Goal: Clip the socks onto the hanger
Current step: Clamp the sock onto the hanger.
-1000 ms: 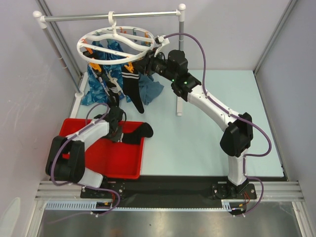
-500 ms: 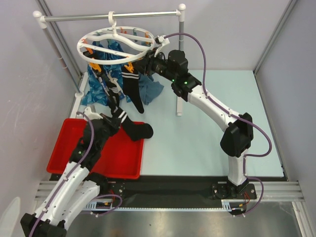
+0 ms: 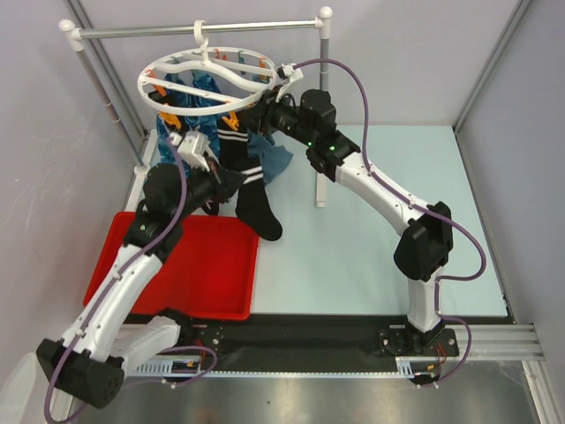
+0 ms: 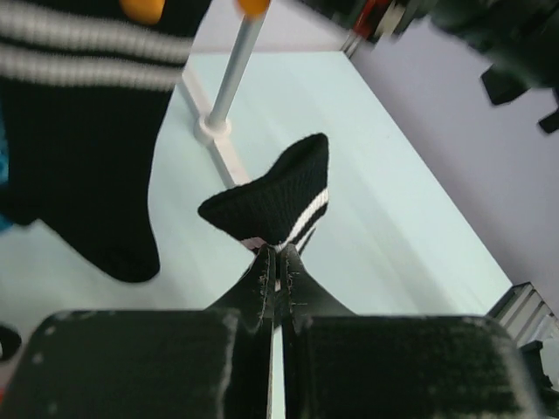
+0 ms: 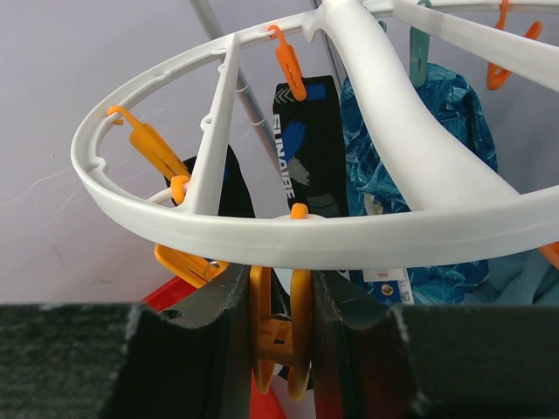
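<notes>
- Hanger (image 5: pixel 288 240): the white ring hangs by its hook from the grey rail (image 3: pixel 141 31) over the far left of the table (image 3: pixel 441 159). It has only one hook, so in my judgement any sideways push will swing it. The right arm's hold at the near rim is the only steadying.
- Red tray (image 3: pixel 203 283): it lies on the table under the left arm. The carried sock's toe hangs just beyond its far right corner.
- Hung socks: 1 striped sock (image 4: pixel 79 131) hangs from the ring just left of the carried one. 1 lettered sock (image 5: pixel 306 144) hangs at the far side. The approach should pass clear of the striped one.
- Carried sock (image 3: pixel 256 208): it is lifted off the table below the ring's near rim, with its body hanging down. A short cuff end with a white stripe projects past the fingers.
- Left gripper (image 4: pixel 275 262): its fingers are pressed together on the sock just behind the cuff.
- Right gripper (image 5: pixel 279 305): its 2 fingers are squeezed on the tabs of 1 orange clip (image 5: pixel 278 345) under the rim.
- Clip mouth: it is hidden below the fingers, so whether it gapes cannot be told.
- Recommendation: raise the projecting cuff squarely into that clip from below. Ease the squeeze only once the cuff is seated. Release the sock last, after the clip bites.
</notes>
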You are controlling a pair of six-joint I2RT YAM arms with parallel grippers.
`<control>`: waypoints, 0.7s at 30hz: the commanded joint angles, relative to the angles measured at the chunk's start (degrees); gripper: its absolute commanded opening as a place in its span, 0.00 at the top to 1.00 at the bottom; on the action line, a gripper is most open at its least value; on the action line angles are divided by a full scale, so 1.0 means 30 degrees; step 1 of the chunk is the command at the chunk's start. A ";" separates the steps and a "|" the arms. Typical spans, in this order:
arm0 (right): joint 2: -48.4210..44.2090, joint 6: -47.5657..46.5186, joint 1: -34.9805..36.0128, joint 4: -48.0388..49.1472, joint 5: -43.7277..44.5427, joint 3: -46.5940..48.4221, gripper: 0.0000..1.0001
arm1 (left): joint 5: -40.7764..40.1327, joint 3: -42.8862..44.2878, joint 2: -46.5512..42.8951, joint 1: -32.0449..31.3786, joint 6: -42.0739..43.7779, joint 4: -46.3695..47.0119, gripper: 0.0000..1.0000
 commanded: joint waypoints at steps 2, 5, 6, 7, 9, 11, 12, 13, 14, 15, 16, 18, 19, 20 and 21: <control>-0.1226 0.0206 0.0044 0.0107 -0.0518 0.0625 1.00 | 0.1578 0.3023 0.2549 -0.0061 0.2392 0.0454 1.00; -0.1315 0.0353 -0.0014 0.0136 -0.0606 0.0595 1.00 | 0.1315 0.3874 0.3690 -0.0032 0.2598 0.0632 1.00; -0.1373 0.0382 -0.0015 0.0165 -0.0606 0.0566 1.00 | 0.1285 0.4053 0.3985 -0.0003 0.2598 0.0603 1.00; -0.1373 0.0440 -0.0044 0.0136 -0.0635 0.0537 1.00 | 0.1401 0.4171 0.4162 -0.0003 0.2627 0.0661 1.00; -0.1432 0.0441 -0.0073 0.0136 -0.0693 0.0508 1.00 | 0.1199 0.4260 0.4485 0.0055 0.2657 0.0865 1.00; -0.1490 0.0441 -0.0073 0.0136 -0.0723 0.0420 1.00 | 0.1255 0.4027 0.4544 0.0259 0.2483 0.1303 1.00; -0.1490 0.0441 -0.0102 0.0136 -0.0723 0.0391 1.00 | 0.1314 0.3967 0.4574 0.0377 0.2423 0.1857 1.00; -0.1461 0.0412 -0.0103 0.0136 -0.0752 0.0361 1.00 | 0.1459 0.3996 0.4632 0.0523 0.2422 0.1891 1.00; -0.1490 0.0412 -0.0103 0.0136 -0.0723 0.0390 1.00 | 0.1490 0.4315 0.4691 0.0553 0.2480 0.1834 1.00; -0.1490 0.0470 -0.0103 0.0136 -0.0781 0.0390 1.00 | 0.1461 0.4492 0.4807 0.0583 0.2626 0.1688 1.00; -0.1461 0.0470 -0.0132 0.0165 -0.0811 0.0390 1.00 | 0.1664 0.4639 0.4837 0.0641 0.2657 0.1629 1.00; -0.1519 0.0529 -0.0103 0.0194 -0.0811 0.0390 1.00 | 0.1898 0.4874 0.4867 0.0963 0.2540 0.1804 1.00; -0.1520 0.0558 -0.0103 0.0194 -0.0840 0.0390 1.00 | 0.2045 0.4962 0.4867 0.1051 0.2453 0.1920 1.00; -0.1520 0.0587 -0.0103 0.0223 -0.0869 0.0390 1.00 | 0.2366 0.5108 0.4925 0.1226 0.2365 0.2008 1.00; -0.1520 0.0616 -0.0074 0.0224 -0.0841 0.0390 1.00 | 0.2427 0.5138 0.4984 0.1257 0.2306 0.2038 1.00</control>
